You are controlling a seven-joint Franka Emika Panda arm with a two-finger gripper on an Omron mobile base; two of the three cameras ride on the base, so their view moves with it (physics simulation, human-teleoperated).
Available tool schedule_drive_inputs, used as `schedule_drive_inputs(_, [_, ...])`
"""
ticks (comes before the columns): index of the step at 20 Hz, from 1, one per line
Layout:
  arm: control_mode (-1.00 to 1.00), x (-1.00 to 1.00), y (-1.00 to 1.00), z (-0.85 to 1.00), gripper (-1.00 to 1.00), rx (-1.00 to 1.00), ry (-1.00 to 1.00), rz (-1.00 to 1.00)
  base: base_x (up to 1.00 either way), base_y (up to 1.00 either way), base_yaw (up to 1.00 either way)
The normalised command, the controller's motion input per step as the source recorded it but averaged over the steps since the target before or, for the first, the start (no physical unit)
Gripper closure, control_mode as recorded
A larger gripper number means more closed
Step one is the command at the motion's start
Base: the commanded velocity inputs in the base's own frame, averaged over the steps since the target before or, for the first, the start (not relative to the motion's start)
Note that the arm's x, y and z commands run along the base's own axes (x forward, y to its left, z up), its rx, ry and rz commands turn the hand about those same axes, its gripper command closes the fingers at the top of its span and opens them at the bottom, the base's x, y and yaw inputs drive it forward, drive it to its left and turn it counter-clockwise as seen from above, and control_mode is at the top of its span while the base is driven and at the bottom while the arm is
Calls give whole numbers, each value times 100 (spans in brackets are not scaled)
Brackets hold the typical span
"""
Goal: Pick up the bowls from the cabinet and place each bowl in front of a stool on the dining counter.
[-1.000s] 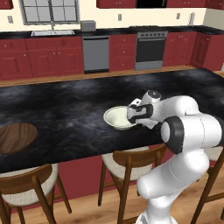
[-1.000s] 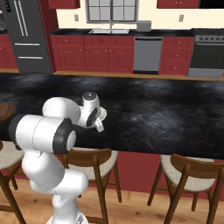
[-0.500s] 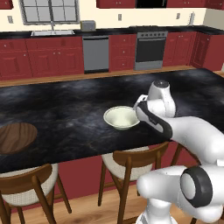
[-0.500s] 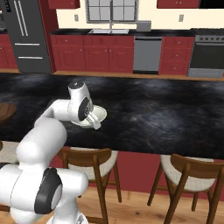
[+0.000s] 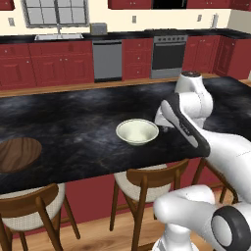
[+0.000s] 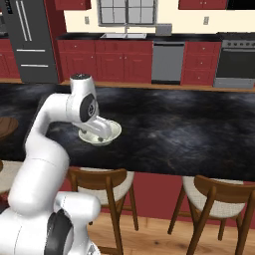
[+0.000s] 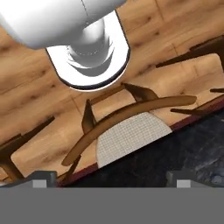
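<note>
The cream-white bowl rests on the black dining counter, just behind a stool. My gripper hovers at the bowl's rim on the side toward my arm, open and holding nothing. In the hand view its open gripper looks down past the counter edge at that stool. The dark wooden bowl lies farther left on the counter, behind another stool. Cabinets are in view.
A further stool stands to the right along the counter. Behind the island run red base cabinets with a dishwasher, an oven and a sink under the window; a dark fridge stands at the far left.
The arm has swung up and round, its elbow sinking. The hand has drawn slightly back from the cream bowl, which stays on the counter. The fingers remain wide apart.
</note>
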Motion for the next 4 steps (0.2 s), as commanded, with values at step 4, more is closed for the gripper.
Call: schedule_drive_inputs(4, [-100, -85, 0, -1, -100, 0, -10, 39, 0, 0, 0])
